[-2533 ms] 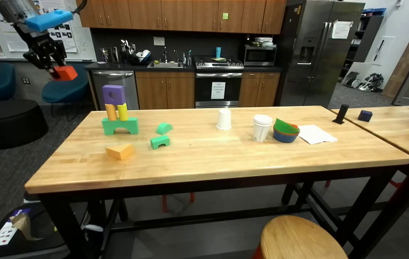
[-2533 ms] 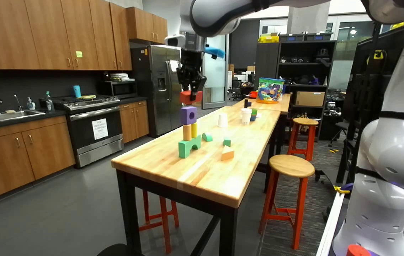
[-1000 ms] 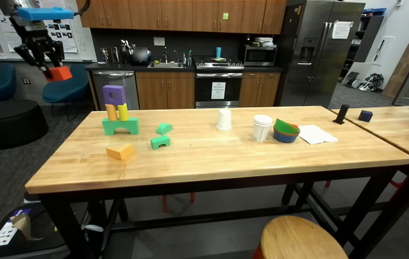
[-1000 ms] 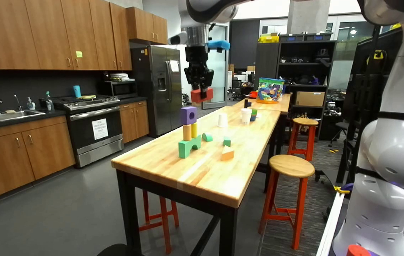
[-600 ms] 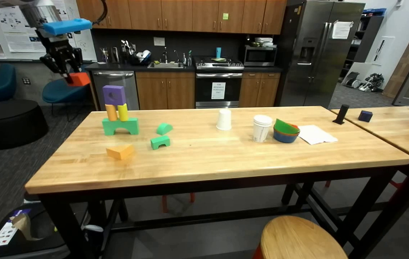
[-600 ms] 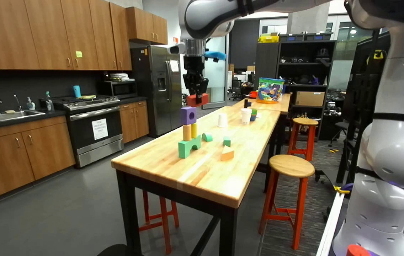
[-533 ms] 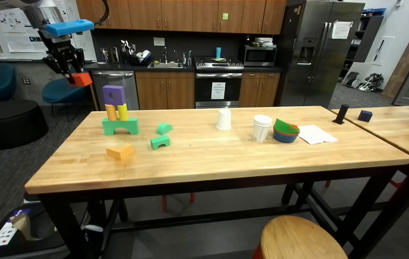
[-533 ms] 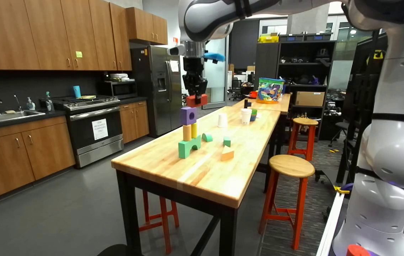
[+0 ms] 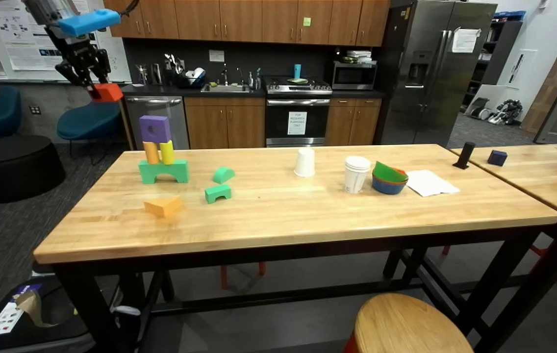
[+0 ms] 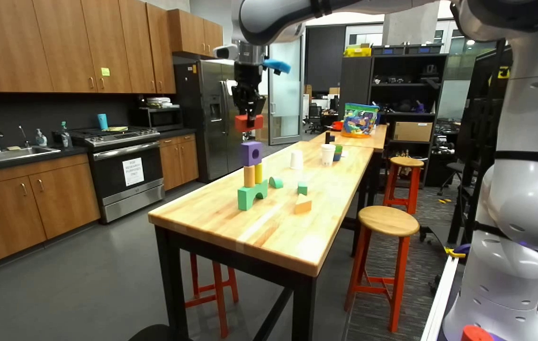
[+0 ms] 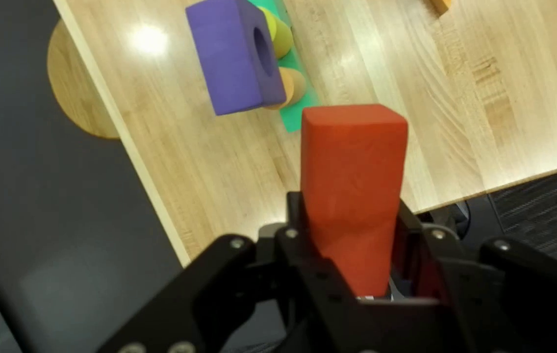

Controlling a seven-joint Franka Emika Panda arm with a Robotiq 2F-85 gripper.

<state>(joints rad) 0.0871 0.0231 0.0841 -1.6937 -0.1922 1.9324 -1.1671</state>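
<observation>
The gripper (image 11: 349,215) pinches a red block (image 11: 352,166) between its two fingers (image 11: 295,211), one pressed against each long side, and an end of the block juts out past them. That red block is in mid-air, higher than the purple block (image 9: 155,129) and apart from it in both exterior views; in an exterior view it also shows to the left of the purple block. The purple block has a round hole through it and lies across the tops of two upright pillars, an orange pillar (image 9: 151,153) and a yellow pillar (image 9: 167,153), both directly beneath it. Under the purple block and its pillars stands a green arch (image 9: 164,168) on the wooden table (image 9: 268,215). Lower than the purple block and near its tower lie a green half-round block (image 9: 223,175), a small green bridge (image 9: 218,192) and an orange wedge (image 9: 163,206). Well apart from the purple block, farther along the table, are an upturned white cup (image 9: 305,163), a white paper cup (image 9: 355,175), nested bowls (image 9: 389,187) just beside it and a sheet of white paper (image 9: 430,183)
</observation>
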